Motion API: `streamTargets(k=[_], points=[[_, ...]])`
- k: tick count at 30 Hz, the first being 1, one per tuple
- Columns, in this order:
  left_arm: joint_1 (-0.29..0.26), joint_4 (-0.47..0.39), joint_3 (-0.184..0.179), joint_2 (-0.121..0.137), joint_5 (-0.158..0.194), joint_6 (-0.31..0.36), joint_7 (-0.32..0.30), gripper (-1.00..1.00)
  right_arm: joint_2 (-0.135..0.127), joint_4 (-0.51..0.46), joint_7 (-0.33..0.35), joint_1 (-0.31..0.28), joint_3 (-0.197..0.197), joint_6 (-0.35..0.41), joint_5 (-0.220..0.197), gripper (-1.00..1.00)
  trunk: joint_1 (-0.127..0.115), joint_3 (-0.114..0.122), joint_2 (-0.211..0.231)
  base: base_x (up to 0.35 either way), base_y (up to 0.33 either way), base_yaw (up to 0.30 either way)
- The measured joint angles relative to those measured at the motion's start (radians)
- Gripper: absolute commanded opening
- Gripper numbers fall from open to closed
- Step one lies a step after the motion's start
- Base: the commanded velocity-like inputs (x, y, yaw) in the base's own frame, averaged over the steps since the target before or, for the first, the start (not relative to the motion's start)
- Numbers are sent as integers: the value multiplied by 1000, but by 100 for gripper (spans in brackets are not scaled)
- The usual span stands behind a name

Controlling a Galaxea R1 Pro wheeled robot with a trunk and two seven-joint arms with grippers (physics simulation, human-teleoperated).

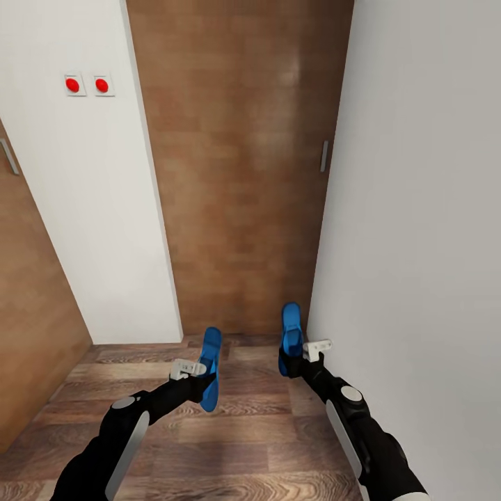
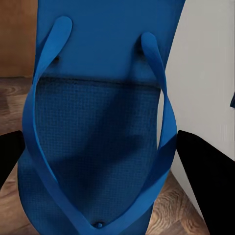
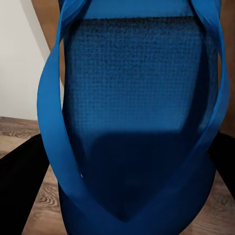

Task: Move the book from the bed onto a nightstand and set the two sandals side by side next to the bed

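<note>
Two sandals (image 1: 210, 369) (image 1: 291, 337) before wooden door (image 1: 236, 160)

Brown wooden door (image 1: 240, 160) straight ahead, far, slim handle (image 1: 323, 156) at right edge. White walls (image 1: 417, 209) either side. Two red round switches (image 1: 87, 85) on left wall. Wood-plank floor (image 1: 236, 445) near.
</note>
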Motion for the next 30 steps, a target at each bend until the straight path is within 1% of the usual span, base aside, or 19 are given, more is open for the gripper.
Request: streamTargets(k=[12,13,15,17,19,23,27,30], points=[[0,0,0,0,2,0,-3,-100,0,1,2,0,0,-1,0,-100,-46,38,84,0,0,0],[6,-6,-6,-5,10,1,-8,-100,6,-5,-4,-6,6,4,-2,-100,-46,38,84,0,0,0],[13,-17,-18,-5,25,1,-20,-100,6,-17,-16,-17,17,10,-2,-100,-46,38,84,0,0,0],[13,-29,-25,-5,26,0,-28,-100,6,-28,-28,-20,29,10,-2,-100,-46,38,84,0,0,0],[24,-40,-23,-6,25,0,-29,-100,6,-40,-40,-26,39,10,-1,-100,-46,38,84,0,0,0],[47,-47,-23,-10,25,-1,-52,-100,8,-21,-65,-29,38,5,0,-100,-46,38,84,0,0,0],[70,-47,-23,-11,25,-1,-60,-100,9,2,-89,-29,38,6,1,-100,-46,38,84,0,0,0],[71,-47,-22,-11,26,-1,-60,-100,9,19,-104,-29,38,6,0,-100,-46,38,84,0,0,0]])
